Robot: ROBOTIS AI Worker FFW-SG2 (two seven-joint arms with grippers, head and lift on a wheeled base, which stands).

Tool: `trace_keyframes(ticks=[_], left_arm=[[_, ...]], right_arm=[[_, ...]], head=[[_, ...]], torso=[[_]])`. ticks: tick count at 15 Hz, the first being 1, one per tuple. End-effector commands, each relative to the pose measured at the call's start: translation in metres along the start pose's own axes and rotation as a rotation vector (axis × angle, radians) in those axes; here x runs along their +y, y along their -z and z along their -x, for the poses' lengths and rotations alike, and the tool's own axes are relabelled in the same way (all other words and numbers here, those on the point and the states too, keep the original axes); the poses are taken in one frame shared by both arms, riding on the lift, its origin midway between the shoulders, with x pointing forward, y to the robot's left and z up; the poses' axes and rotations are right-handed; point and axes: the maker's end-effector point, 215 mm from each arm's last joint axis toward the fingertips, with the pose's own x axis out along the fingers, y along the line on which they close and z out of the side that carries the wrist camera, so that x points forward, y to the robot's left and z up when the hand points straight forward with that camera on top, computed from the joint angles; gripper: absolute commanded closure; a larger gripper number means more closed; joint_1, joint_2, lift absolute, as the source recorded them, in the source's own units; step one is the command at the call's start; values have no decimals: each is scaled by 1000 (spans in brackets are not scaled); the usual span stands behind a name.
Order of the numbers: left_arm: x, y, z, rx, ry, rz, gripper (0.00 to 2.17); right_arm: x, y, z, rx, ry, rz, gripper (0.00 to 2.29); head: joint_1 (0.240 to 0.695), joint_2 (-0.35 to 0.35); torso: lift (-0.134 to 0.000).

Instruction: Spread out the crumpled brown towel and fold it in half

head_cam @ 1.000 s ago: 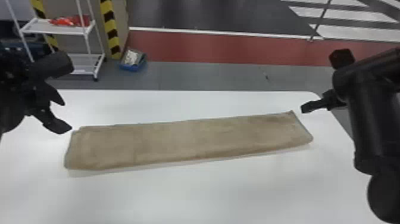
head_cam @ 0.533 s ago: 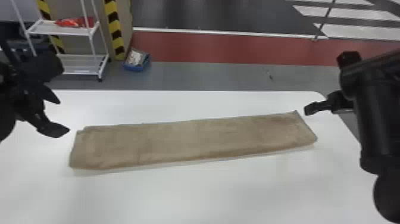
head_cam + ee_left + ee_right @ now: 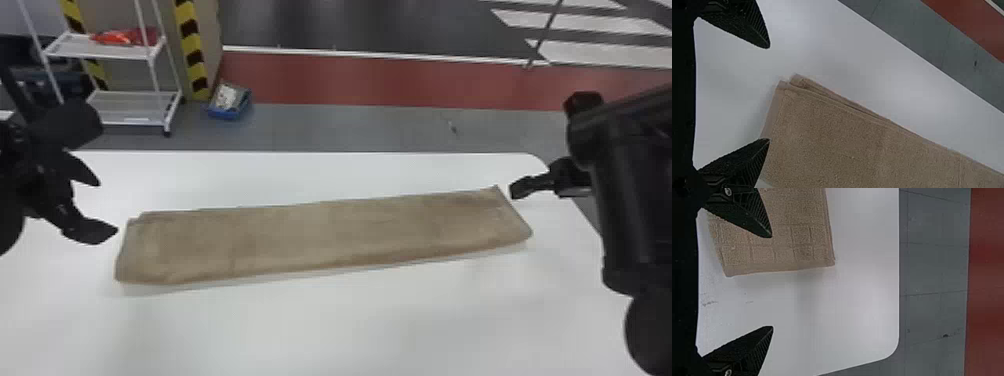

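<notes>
At the left edge of the head view I am holding my left gripper (image 3: 107, 207) beside the towel's left end, its jaws standing wide apart with nothing between them. In the left wrist view one of those jaws is overlapping the cloth's edge, though I cannot tell whether it is touching. Moving right, the brown towel (image 3: 320, 235) is lying as a long, narrow strip across the middle of the head view, flat on the white table (image 3: 350, 320) and slanting a little upward toward the right. At its upper left corner two layers are showing slightly out of line, while the lower side is looking rounded, like a crease, so I am judging the spreading done and the fold in half made. Along the strip I am seeing only faint ripples and no bunching. Past its right end, at the right of the head view, I am holding my right gripper (image 3: 772, 282); its jaws are also standing wide apart and gripping nothing, with one of them showing over the cloth in the right wrist view. I am taking the step in hand as hovering open and empty by the towel's ends. The next move is calling for drawing both grippers straight up and outward without brushing the ends; at most, that uneven upper left corner is wanting a light straightening.
</notes>
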Motion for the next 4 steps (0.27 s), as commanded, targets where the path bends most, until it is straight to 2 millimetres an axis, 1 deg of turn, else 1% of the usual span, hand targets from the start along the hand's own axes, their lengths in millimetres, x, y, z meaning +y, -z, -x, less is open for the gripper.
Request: trace_keyframes(ticks=[1, 4], left_arm=[[-2, -2, 0, -6, -3, -1, 36], [-7, -4, -2, -11, -9, -4, 46]], right_arm=[[4, 1, 0, -3, -3, 5, 56], [1, 2, 0, 1, 6, 11, 56]], head=[[695, -103], [695, -103]], torso=[[-125], [-125]])
